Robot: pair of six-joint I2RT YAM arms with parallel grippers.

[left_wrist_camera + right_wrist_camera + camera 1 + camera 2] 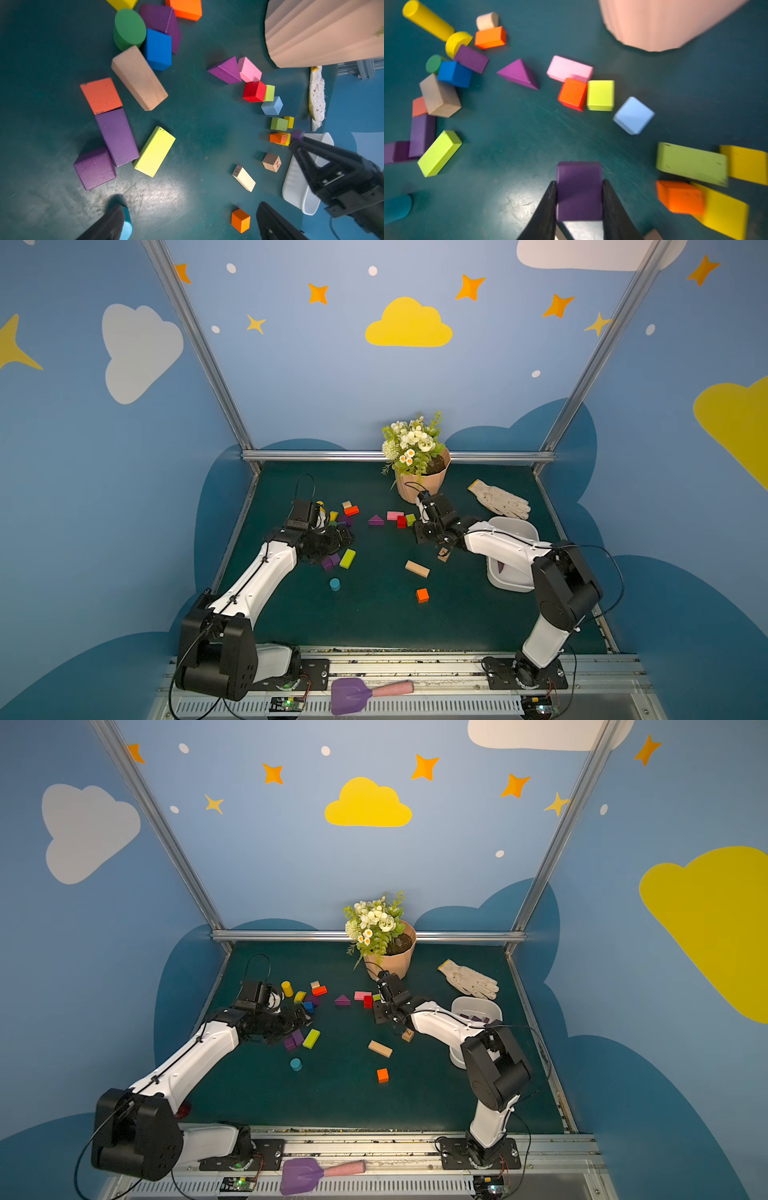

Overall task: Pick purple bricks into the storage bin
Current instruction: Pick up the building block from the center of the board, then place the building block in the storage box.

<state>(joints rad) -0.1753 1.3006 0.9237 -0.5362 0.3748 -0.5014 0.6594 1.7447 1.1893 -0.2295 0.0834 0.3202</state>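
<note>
My right gripper (579, 182) is shut on a dark purple brick (579, 191) and holds it a little above the green mat. In the left wrist view that held brick (297, 135) hangs just beside the white storage bin (295, 187). In a top view the storage bin (476, 999) has purple bricks (473, 1017) lying inside. My left gripper (190, 207) is open over bare mat. Close to it lie a purple oblong (117, 137) and a purple cube (94, 168). A purple wedge (375, 520) sits mid-table, and another purple brick (164, 20) lies in the far cluster.
A peach flowerpot (419, 485) with flowers stands at the back, with a white glove (498, 499) to its right. Coloured and wooden blocks are scattered about, among them a wood oblong (417, 568), an orange cube (422, 595) and a teal cylinder (334, 584). A purple spade (353, 695) lies on the front rail.
</note>
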